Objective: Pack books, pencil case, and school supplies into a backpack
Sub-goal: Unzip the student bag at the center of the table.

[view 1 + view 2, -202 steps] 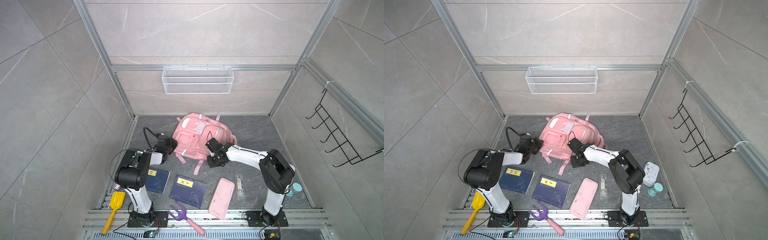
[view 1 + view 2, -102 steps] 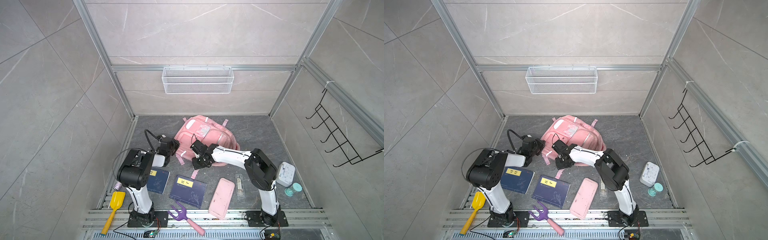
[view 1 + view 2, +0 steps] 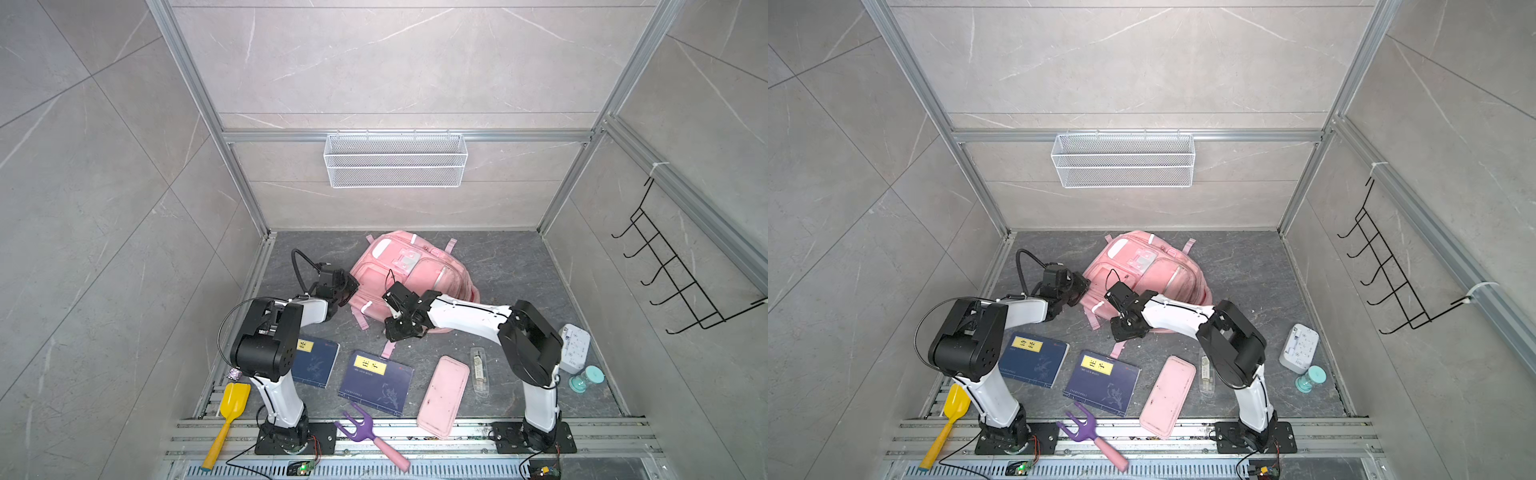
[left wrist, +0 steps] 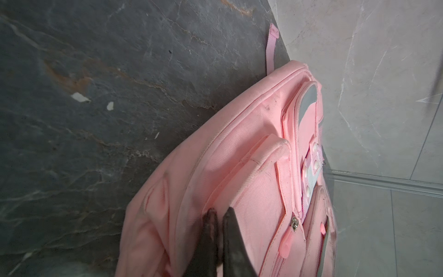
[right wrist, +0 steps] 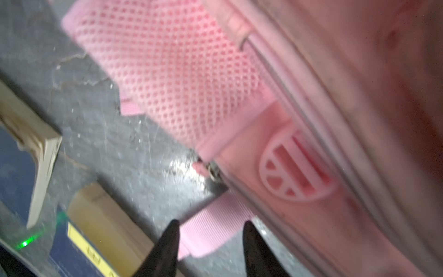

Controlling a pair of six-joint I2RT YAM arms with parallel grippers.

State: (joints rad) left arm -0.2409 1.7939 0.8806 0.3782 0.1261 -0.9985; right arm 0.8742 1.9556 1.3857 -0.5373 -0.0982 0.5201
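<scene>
Pink woven backpack (image 3: 415, 278) lies front-up; the bent left arm's fingers (image 4: 231, 230) are clenched against its seam, the outstretched right arm's fingers (image 5: 171, 242) parted astride a ribbed strap (image 5: 211, 227).

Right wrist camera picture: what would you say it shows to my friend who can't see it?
The right gripper, jaws open, hovers over a flat pink strap on the dark grey floor beside the pink backpack. A mesh side pocket and a zip pull show nearby, with the navy books further off; the picture is blurry.
</scene>
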